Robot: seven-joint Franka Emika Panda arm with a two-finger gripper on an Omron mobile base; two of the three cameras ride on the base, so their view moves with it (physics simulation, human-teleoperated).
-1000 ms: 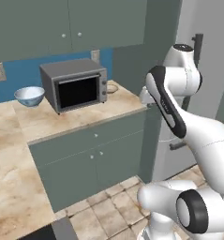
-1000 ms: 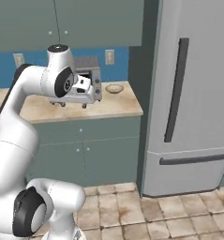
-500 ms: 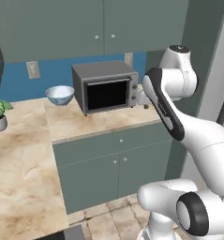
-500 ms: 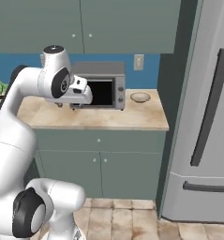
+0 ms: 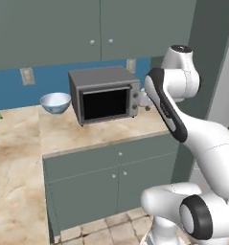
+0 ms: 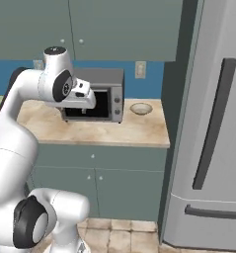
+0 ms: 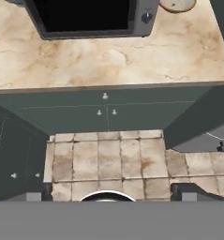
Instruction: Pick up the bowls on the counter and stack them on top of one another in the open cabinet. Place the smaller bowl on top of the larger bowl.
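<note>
Left base view gives me the bench (image 5: 101, 136) running from the left edge to its right end beside a tall grey-green panel. On it the microwave (image 5: 105, 94) sits toward the back wall, and the larger bowl (image 5: 55, 102) stands just left of it, near the back edge, with bare stone in front. From the right base view I see the smaller bowl (image 6: 141, 108) to the right of the microwave, close to the back wall and near the bench's right end, apart from the microwave. The fridge (image 6: 213, 128) stands just past that end, so room on that side is tight. In front of the microwave the stone is bare out to the front edge.

My arm is raised in front of the microwave; in the right base view the hand hides part of its door. I can't make out the tips there. In the hand view I look down on the front edge of the bench, the cupboard fronts (image 7: 106, 112) below it and the tiled floor (image 7: 118, 159). The two dark fingertips (image 7: 188, 191) stand wide apart at the bottom corners, so the jaws are spread with nothing between them. The smaller bowl shows at the top of that view, by the microwave's corner.
</note>
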